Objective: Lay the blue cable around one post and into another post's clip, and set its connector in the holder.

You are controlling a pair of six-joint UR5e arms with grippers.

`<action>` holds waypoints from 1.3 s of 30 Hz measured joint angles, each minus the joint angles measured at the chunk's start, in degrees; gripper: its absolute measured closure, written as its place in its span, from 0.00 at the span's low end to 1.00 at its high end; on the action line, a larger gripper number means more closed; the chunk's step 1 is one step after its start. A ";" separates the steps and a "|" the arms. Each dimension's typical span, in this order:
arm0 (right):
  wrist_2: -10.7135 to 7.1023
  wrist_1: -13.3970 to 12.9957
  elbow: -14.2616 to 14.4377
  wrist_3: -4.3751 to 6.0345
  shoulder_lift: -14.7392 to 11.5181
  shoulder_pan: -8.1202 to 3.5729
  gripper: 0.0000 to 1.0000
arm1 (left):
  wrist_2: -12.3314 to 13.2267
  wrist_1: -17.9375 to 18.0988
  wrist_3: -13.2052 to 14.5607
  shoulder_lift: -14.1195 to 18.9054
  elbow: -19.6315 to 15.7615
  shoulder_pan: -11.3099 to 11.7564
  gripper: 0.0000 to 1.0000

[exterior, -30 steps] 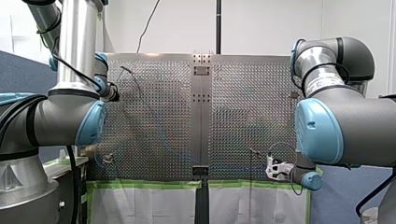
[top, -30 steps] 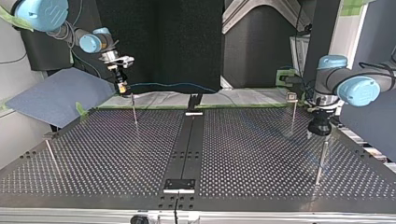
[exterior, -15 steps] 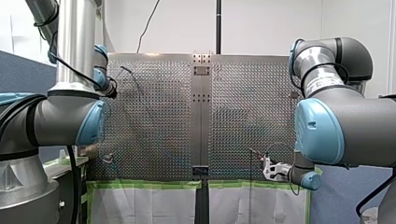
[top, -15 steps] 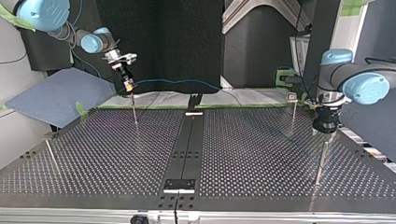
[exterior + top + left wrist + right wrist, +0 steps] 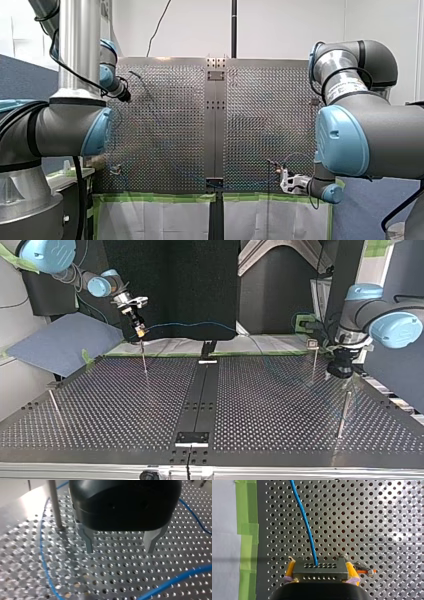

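Note:
In the right wrist view my right gripper (image 5: 321, 578), with yellow pads, is shut on a grey metal connector (image 5: 320, 570). The blue cable (image 5: 305, 522) runs straight ahead from it over the perforated plate. In the top view that gripper (image 5: 140, 333) hangs above a thin post (image 5: 144, 357), and the cable (image 5: 200, 325) stretches across toward the view's right. My left gripper (image 5: 120, 551) stands open just above the plate, nothing between its metal fingers (image 5: 88, 541). A post (image 5: 55, 505) rises beside it with blue cable (image 5: 43, 562) curving round its foot.
More posts stand at the top view's right (image 5: 344, 412), one with a clip on top (image 5: 312, 344), and another at its left (image 5: 55, 407). A black rail (image 5: 200, 400) runs down the table's middle. Green tape (image 5: 247, 530) marks the plate's edge. A small clip (image 5: 362, 567) lies beside my right gripper.
My right gripper has carried the connector a little toward the top view's right, lifting the cable. My left gripper has risen slightly, near the right posts.

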 joint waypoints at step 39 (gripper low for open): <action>0.32 2.05 -0.70 0.01 0.00 1.00 1.00 | 2.29 -15.48 7.16 18.55 7.80 3.00 0.02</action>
